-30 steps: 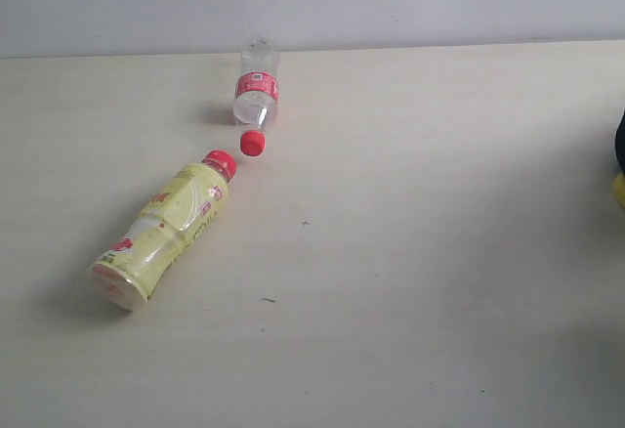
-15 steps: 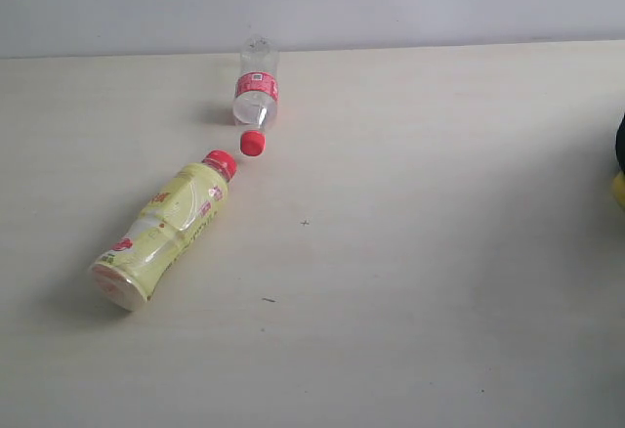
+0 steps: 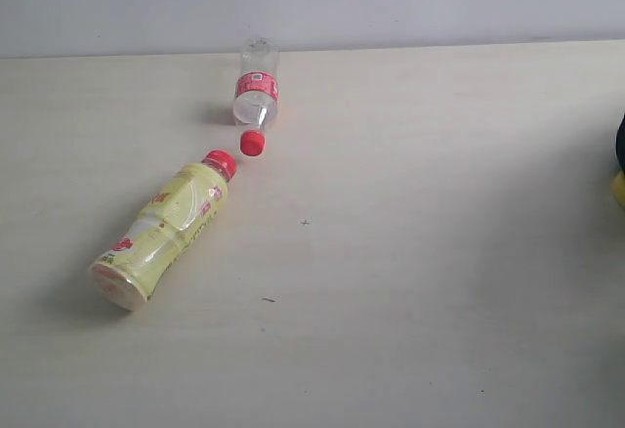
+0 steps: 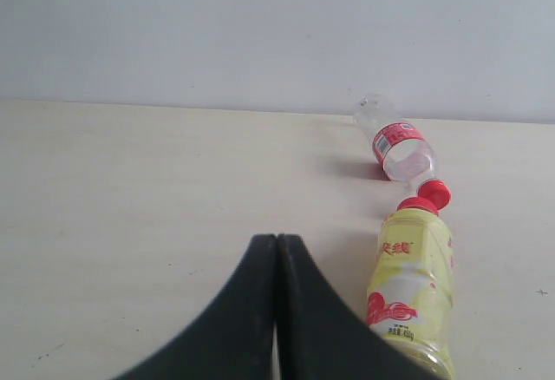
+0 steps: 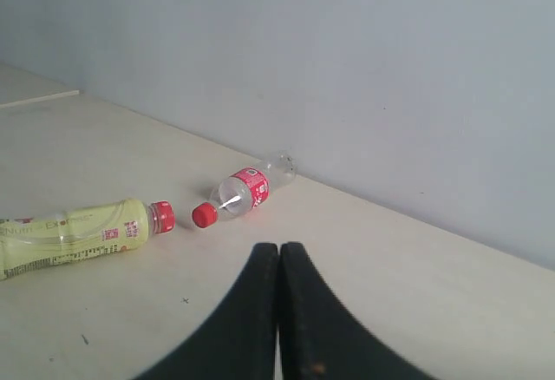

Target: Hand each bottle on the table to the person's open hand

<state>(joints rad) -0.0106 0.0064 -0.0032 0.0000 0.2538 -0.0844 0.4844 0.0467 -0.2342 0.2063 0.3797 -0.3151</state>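
Two bottles lie on their sides on the pale table (image 3: pixel 420 252). The yellow bottle with a red cap (image 3: pixel 164 228) rests left of centre, cap pointing to the far side. Just beyond it lies the small clear bottle with red label and cap (image 3: pixel 256 96), its cap facing the yellow one's cap. My left gripper (image 4: pixel 277 239) is shut and empty, well short of the yellow bottle (image 4: pixel 411 286). My right gripper (image 5: pixel 279 247) is also shut and empty, well short of the small clear bottle (image 5: pixel 243 192). The person's hand is out of view.
A grey wall (image 3: pixel 312 3) runs behind the table's far edge. A dark and yellow shape (image 3: pixel 619 164) shows at the right border of the exterior view, too cropped to identify. Small dark specks (image 3: pixel 305 222) mark the tabletop.
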